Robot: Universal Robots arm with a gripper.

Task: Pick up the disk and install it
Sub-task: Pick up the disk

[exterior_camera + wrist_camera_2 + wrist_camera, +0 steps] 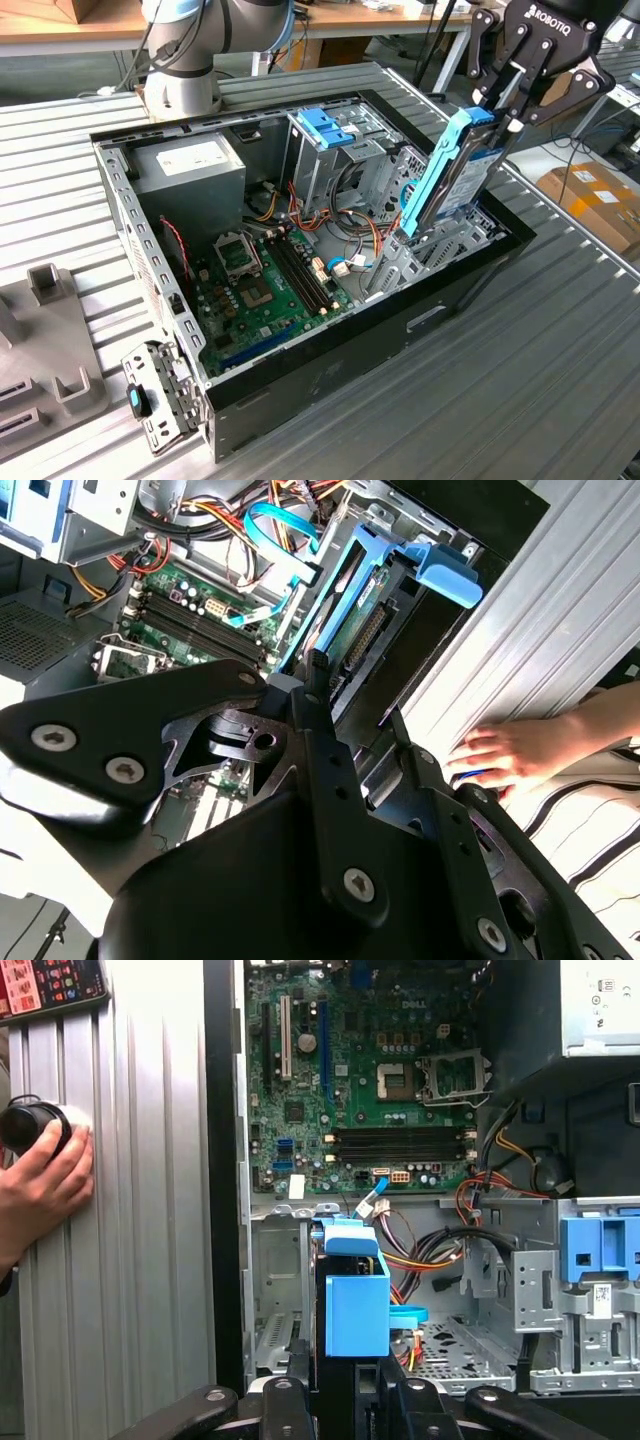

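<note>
**Disk held on edge over the drive bay, claw clamped on its upper end**

- Disk point(468, 178): stands on edge, tilted, at the end of the open computer case point(440, 300) on the exterior view's right. Light-blue rail faces the exterior view's left, silver-grey body behind it. The lower end is down among the metal bay brackets inside the case; the upper end rises well above the case rim.
- In the second wrist view the disk point(362, 632) shows its green circuit board, with the blue rail running along one edge. In the first wrist view the disk point(357, 1305) is seen end-on as a blue block just ahead of the fingers.
- Claw point(497, 118): closed narrow on the disk's upper end, one black finger on each flat face. It shows the same grip in both wrist views point(352, 705) point(355, 1372).
- Inside the case: motherboard point(265, 290) flat on the floor, nearer the exterior view's left than the disk. Grey power-supply box point(190, 165) sits in the far left corner. Blue ridged latch point(325, 125) tops a metal cage at the far side. Orange, red and yellow cables point(375, 235) lie loose between cage and disk.
- Case sits on a ribbed metal desk point(560, 370).
- A person's hand point(500, 760) lies on the desk just outside the case wall. In the first wrist view the hand point(45, 1180) is against a round black object point(30, 1125).
</note>
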